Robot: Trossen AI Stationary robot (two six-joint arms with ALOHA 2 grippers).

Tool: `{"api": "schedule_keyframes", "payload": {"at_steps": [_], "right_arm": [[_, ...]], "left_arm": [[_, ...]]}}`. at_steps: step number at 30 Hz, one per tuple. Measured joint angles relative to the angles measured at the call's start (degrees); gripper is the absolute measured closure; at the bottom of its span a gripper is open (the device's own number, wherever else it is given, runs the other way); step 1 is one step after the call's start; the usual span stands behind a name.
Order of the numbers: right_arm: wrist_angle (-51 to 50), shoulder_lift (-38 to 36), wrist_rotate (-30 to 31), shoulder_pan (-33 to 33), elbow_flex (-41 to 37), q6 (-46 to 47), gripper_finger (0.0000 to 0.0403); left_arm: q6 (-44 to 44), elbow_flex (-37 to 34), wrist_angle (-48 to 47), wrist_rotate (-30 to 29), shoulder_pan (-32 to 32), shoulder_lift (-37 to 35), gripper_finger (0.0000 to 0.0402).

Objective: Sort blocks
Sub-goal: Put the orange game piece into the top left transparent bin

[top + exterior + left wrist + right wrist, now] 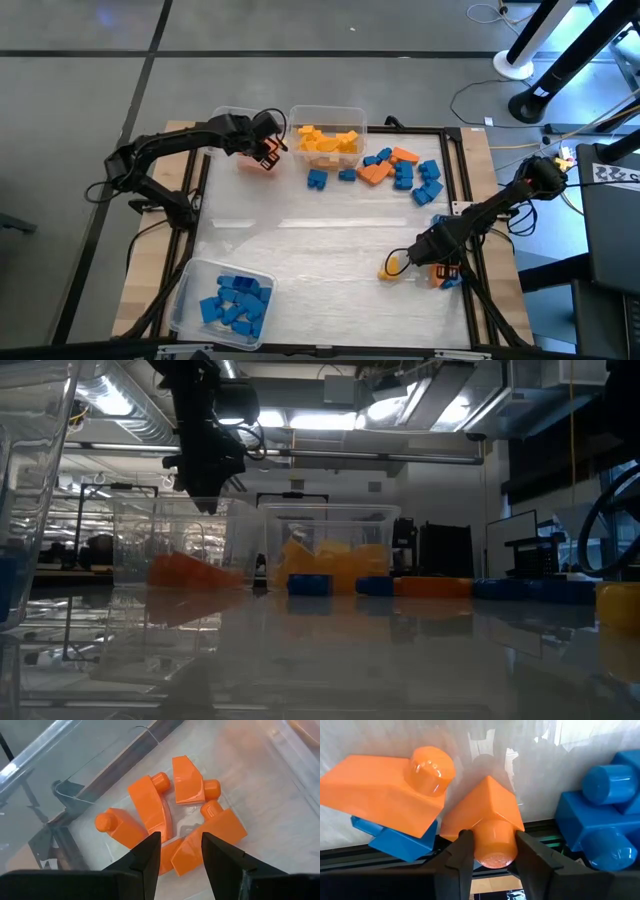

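The sort looks roughly half done. The blue bin (222, 300) holds about eight blue blocks (236, 302), the yellow bin (328, 122) about six yellow blocks (327, 141), and the orange bin (243, 135), under the left gripper (181, 851), holds five orange blocks (150, 812). Left to do: a loose pile (402, 172) on the table (320, 240) of about nine blue and two orange pieces, a lone yellow block (392, 267), and the small cluster at the right gripper (493, 851). The left gripper's fingers (148, 854) stand apart with nothing between them, the orange blocks lying just beyond and below their tips. The right gripper's fingers (462, 851) are clamped on the stud of an orange block (487, 822), which sits squarely between them; just outside one finger lie another orange piece (380, 790) on a blue one (395, 842), and outside the other finger sit two blue blocks (600, 815). That gripped block most likely belongs in the orange bin, well away from those fingers.
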Motion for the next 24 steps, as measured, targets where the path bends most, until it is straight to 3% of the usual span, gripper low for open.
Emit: {"api": "schedule_keyframes", "payload": {"at_steps": [12, 24], "right_arm": [[0.60, 0.09, 9.79, 0.02, 4.53, 0.41, 0.0279], [2.40, 0.09, 22.55, 0.02, 9.05, 0.43, 0.0279]], "left_arm": [[0.01, 0.00, -0.05, -0.01, -0.81, -10.13, 0.0270], [-2.11, 0.00, -1.86, 0.47, -8.33, -23.53, 0.0270]]}}
